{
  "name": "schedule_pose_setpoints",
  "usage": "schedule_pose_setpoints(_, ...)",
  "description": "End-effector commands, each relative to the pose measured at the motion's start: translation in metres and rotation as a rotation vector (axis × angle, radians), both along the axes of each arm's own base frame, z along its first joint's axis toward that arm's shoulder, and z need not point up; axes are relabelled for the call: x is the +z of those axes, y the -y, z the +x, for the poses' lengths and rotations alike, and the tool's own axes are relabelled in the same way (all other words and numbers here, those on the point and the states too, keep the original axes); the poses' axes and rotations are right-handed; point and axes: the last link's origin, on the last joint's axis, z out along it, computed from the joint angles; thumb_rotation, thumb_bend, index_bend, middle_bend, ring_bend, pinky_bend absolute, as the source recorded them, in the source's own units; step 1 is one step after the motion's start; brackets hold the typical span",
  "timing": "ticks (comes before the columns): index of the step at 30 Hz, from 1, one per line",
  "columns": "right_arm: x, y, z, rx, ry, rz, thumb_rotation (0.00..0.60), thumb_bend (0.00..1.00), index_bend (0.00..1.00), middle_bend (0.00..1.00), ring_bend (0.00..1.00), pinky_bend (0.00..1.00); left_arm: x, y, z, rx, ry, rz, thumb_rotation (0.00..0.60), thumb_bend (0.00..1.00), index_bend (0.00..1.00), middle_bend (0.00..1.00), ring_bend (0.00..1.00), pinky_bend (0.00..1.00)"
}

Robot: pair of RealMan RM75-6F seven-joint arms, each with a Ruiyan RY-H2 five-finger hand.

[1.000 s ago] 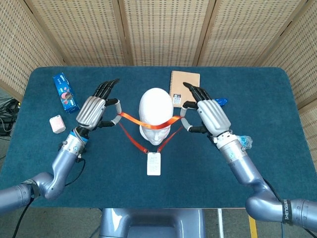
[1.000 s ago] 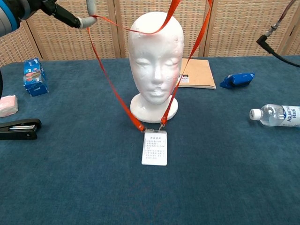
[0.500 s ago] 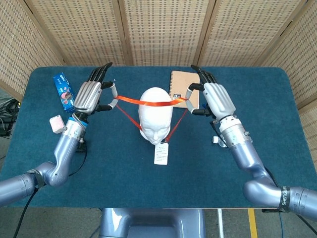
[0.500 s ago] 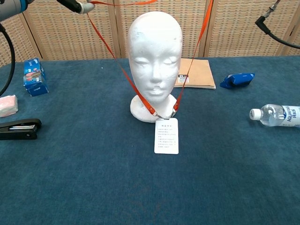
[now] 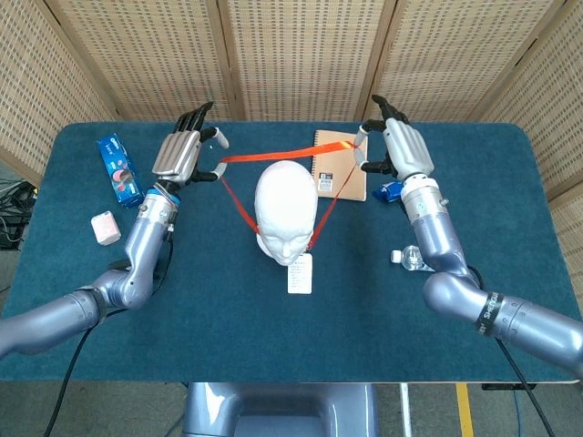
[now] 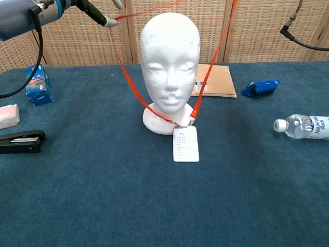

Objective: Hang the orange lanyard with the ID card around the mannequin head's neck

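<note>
Head view, left hand: the grey robot left hand (image 5: 182, 153) is open, its thumb tip supporting the orange fabric lanyard (image 5: 239, 204) behind the head.
Mannequin: the white foam mannequin head (image 5: 285, 208) is standing mid-desk inside the loop, one white ID card (image 6: 185, 144) hanging at its base.
Right hand: the grey robot right hand (image 5: 402, 150) is pinching the strap's other side.
Risk: the strap may be catching on the crown or tipping the head if dropped unevenly.
Count: one lanyard, one card, one head, two hands, one blue desk (image 5: 182, 319).

I seem to run a staged lab booth, woven screen panels (image 5: 301, 55) beyond my left hand (image 5: 179, 153), blue-clothed table (image 5: 273, 346) below it, cables (image 5: 14, 205) trailing off its outer side
</note>
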Motion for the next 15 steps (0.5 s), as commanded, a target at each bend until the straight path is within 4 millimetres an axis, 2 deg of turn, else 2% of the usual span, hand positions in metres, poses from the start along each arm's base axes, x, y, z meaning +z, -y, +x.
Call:
schedule_pose_setpoints(1, -0.009, 0.009, -0.004, 0.000, -0.033, -0.001, 0.600, 0.10, 0.13, 0.00, 0.00, 0.00, -0.003, -0.007, 0.005, 0.008, 0.054, 0.005, 0.600, 0.01, 0.00, 0.00, 0.00, 0.00)
schedule_pose_setpoints(6, -0.007, 0.015, -0.014, 0.007, -0.092, -0.051, 0.600, 0.08, 0.12, 0.00, 0.00, 0.00, 0.000, -0.011, 0.004, -0.023, 0.086, 0.045, 0.600, 0.00, 0.00, 0.00, 0.00, 0.00)
schedule_pose_setpoints(12, 0.006, 0.006, -0.019, 0.035, -0.134, -0.104, 0.600, 0.09, 0.12, 0.00, 0.00, 0.00, 0.014, -0.005, 0.000, -0.065, 0.102, 0.087, 0.600, 0.00, 0.00, 0.00, 0.00, 0.00)
schedule_pose_setpoints(13, 0.009, 0.003, -0.021, 0.040, -0.143, -0.115, 0.600, 0.11, 0.12, 0.02, 0.00, 0.00, 0.018, -0.002, -0.001, -0.076, 0.098, 0.096, 0.600, 0.00, 0.00, 0.00, 0.00, 0.00)
schedule_pose_setpoints(14, 0.016, -0.005, -0.026, 0.050, -0.160, -0.135, 0.600, 0.14, 0.12, 0.09, 0.02, 0.00, 0.027, 0.006, -0.007, -0.098, 0.083, 0.117, 0.600, 0.00, 0.00, 0.00, 0.00, 0.00)
schedule_pose_setpoints(15, 0.018, -0.009, -0.028, 0.055, -0.166, -0.143, 0.600, 0.19, 0.12, 0.19, 0.09, 0.02, 0.030, 0.010, -0.009, -0.107, 0.075, 0.124, 0.600, 0.00, 0.00, 0.00, 0.00, 0.00)
